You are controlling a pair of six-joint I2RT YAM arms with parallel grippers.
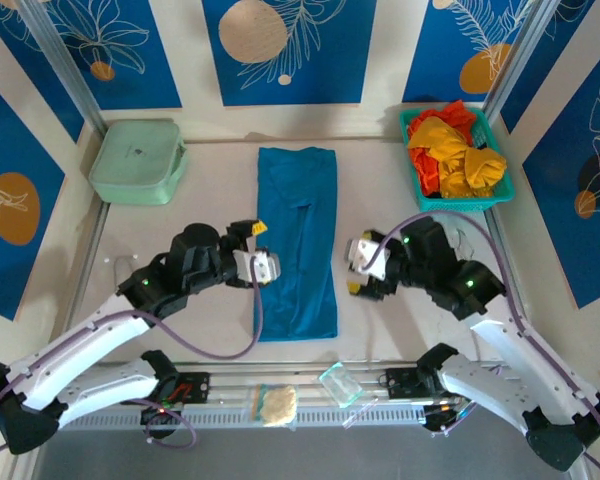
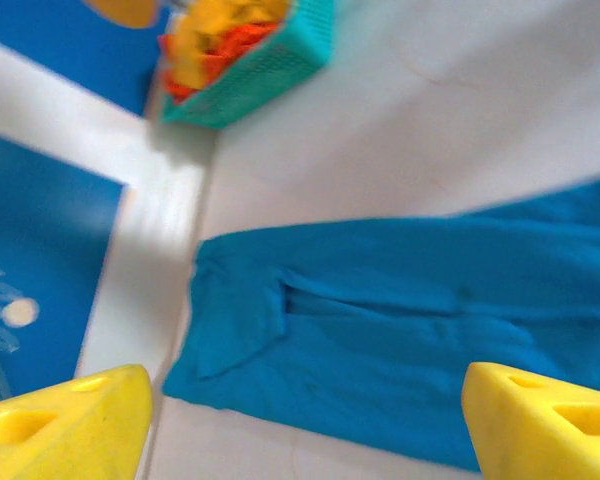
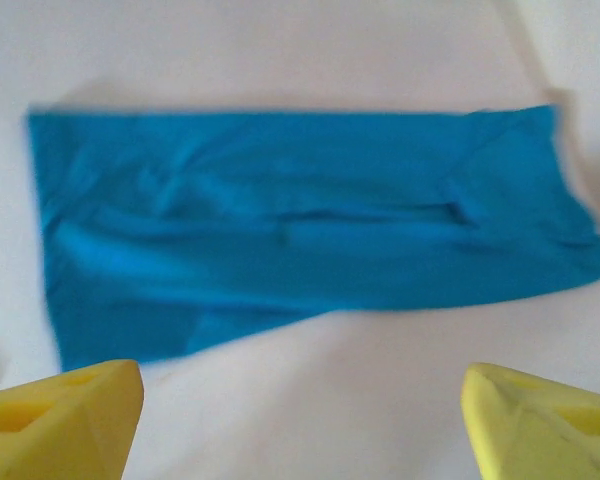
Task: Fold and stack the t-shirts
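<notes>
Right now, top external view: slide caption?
Open left fingers and right fingers flank a teal t-shirt folded into a strip; yellow and red t-shirts wait in the basket.

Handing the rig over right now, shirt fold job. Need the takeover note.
Left gripper: open, empty, by the left edge of the teal shirt.
Right gripper: open, empty, by its right edge.
Teal shirt: flat mid-table, folded lengthwise into a long strip.
Yellow and red shirts: bunched in the mesh basket, far right corner.
Done: the teal lengthwise folds.
Left: probably fold the teal one crosswise, then fold the basket shirts and stack them all.
</notes>
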